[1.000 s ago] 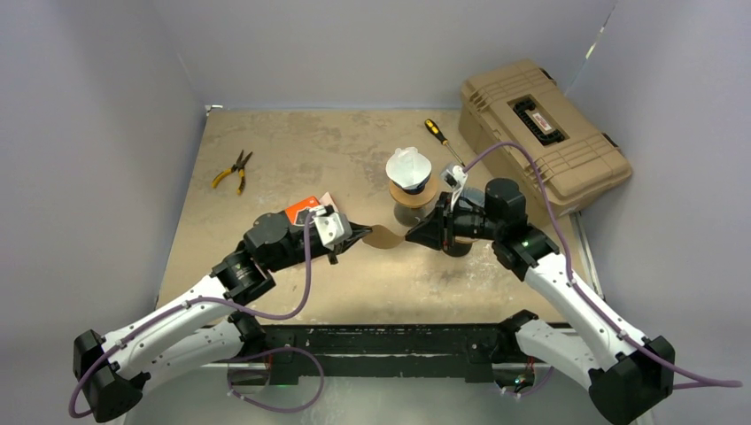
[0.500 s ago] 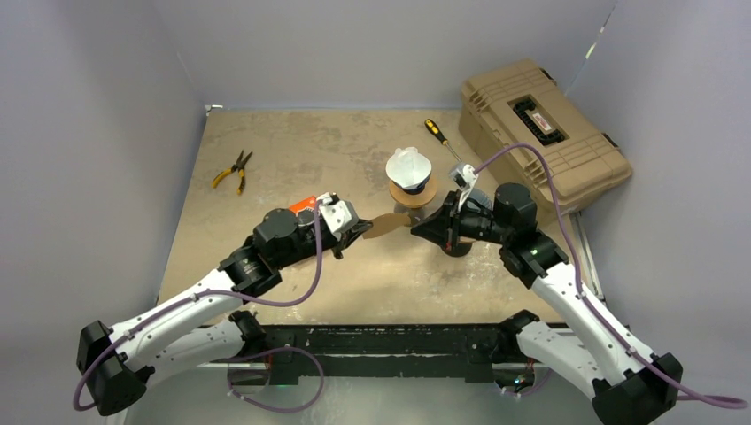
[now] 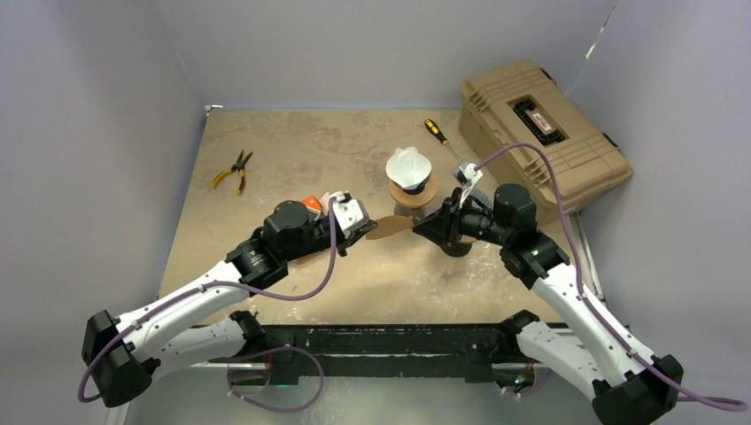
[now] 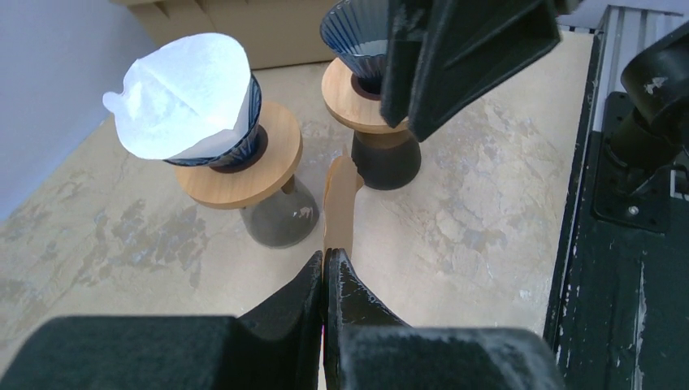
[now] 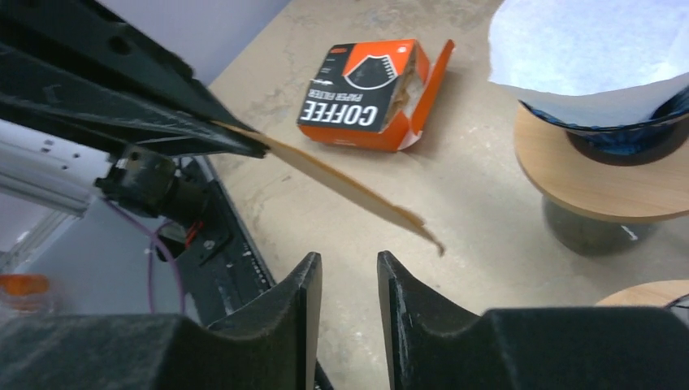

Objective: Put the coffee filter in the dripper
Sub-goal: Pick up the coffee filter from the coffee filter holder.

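Your left gripper [image 3: 368, 230] is pinching the brown coffee filter [image 3: 390, 227] flat and aloft, its free edge pointing to 3 o'clock. Your right gripper [image 3: 425, 226] stands slightly parted and empty, just beside that edge. The empty dripper [image 4: 357, 32] lies just beyond. Recommendation: grip one ply only, open the cone, then lower it point-down.

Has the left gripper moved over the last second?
Yes. The left gripper, shut on the brown filter, has moved only slightly.
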`<move>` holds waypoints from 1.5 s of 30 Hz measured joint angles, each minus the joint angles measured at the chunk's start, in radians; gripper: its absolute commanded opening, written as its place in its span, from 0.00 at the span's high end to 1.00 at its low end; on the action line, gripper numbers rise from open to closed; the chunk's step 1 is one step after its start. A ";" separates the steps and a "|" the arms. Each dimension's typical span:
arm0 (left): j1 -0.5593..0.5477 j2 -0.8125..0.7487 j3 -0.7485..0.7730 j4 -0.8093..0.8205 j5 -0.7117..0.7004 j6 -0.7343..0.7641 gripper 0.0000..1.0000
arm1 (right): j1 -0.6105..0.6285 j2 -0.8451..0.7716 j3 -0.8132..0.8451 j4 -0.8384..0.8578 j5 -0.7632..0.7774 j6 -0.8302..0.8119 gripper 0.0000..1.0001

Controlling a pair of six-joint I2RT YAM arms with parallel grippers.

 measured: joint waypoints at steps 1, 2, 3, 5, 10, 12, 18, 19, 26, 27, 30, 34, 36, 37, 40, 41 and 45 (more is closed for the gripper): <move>0.000 -0.005 0.000 -0.005 0.011 0.018 1.00 | 0.000 0.006 0.000 -0.001 0.007 0.005 0.56; 0.000 -0.013 0.000 -0.010 0.023 0.035 1.00 | 0.000 0.011 0.000 -0.001 0.015 0.008 0.52; 0.000 -0.022 -0.001 -0.013 0.030 0.051 1.00 | 0.000 0.016 0.000 -0.001 0.021 0.013 0.48; 0.000 -0.056 -0.010 -0.011 0.050 0.086 1.00 | 0.000 0.026 0.000 0.000 0.023 0.026 0.41; 0.000 -0.146 -0.042 -0.001 0.081 0.149 1.00 | 0.000 0.045 0.000 0.024 -0.015 0.051 0.25; 0.000 -0.167 -0.053 0.004 0.093 0.169 1.00 | 0.000 0.051 0.000 0.037 -0.038 0.056 0.20; 0.000 -0.188 -0.075 0.011 0.121 0.214 1.00 | 0.000 0.055 0.000 0.068 -0.104 0.072 0.17; 0.000 -0.189 -0.076 0.010 0.122 0.218 1.00 | 0.000 0.053 0.000 0.076 -0.111 0.076 0.17; 0.000 -0.208 -0.090 0.012 0.138 0.244 1.00 | 0.000 0.032 0.000 0.116 -0.141 0.107 0.17; 0.000 -0.209 -0.090 0.012 0.141 0.245 1.00 | 0.000 0.033 0.000 0.120 -0.144 0.110 0.17; 0.000 -0.212 -0.090 0.013 0.150 0.250 1.00 | 0.000 0.043 0.000 0.129 -0.156 0.117 0.17; 0.000 -0.216 -0.090 0.013 0.159 0.257 1.00 | 0.000 0.058 0.000 0.133 -0.157 0.118 0.17; 0.000 -0.220 -0.090 0.013 0.162 0.259 1.00 | 0.000 0.064 0.000 0.133 -0.155 0.118 0.17; 0.000 -0.220 -0.090 0.013 0.164 0.259 1.00 | 0.000 0.067 0.000 0.134 -0.154 0.118 0.17; 0.000 -0.221 -0.090 0.016 0.169 0.260 1.00 | 0.000 0.074 0.000 0.135 -0.151 0.119 0.15; 0.000 -0.221 -0.090 0.016 0.171 0.260 1.00 | 0.000 0.075 0.000 0.136 -0.150 0.121 0.15; 0.000 -0.221 -0.090 0.019 0.178 0.262 1.00 | 0.000 0.075 0.000 0.149 -0.134 0.130 0.10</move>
